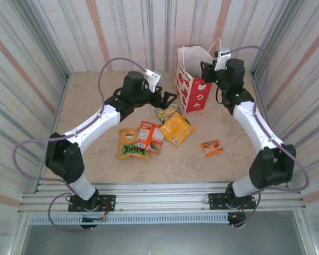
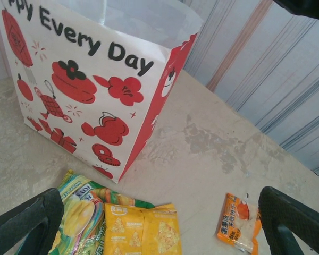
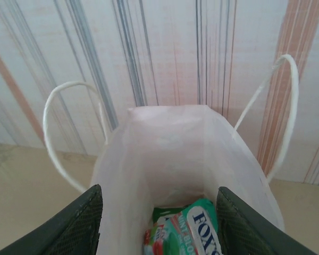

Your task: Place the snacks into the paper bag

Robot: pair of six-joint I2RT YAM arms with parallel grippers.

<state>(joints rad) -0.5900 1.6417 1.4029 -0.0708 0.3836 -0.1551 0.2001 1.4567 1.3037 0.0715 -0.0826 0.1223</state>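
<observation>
The paper bag [image 1: 194, 87] stands upright at the back of the table, white inside, red figures on its faces [image 2: 95, 79]. My right gripper [image 1: 206, 70] hangs over its mouth, open [image 3: 159, 234]; a green mint packet [image 3: 189, 231] lies down inside the bag between and below the fingers [image 3: 69, 228]. My left gripper [image 1: 169, 99] is open, high beside the bag's left face, above the snacks. On the table lie a green-yellow packet [image 1: 166, 112], a yellow one [image 1: 177, 128], an orange-red one [image 1: 149, 136], a yellow-green one [image 1: 132, 144] and a small orange one [image 1: 211, 147]. The left wrist view has the yellow packet [image 2: 141, 228] between its fingers [image 2: 26, 223].
Striped walls [image 1: 42, 58] close in the table on three sides. The bag's cord handles [image 3: 58, 133] arch up on both sides of its mouth. Bare tabletop [image 1: 95, 95] lies at the left and between the small orange packet [image 2: 239, 223] and the others.
</observation>
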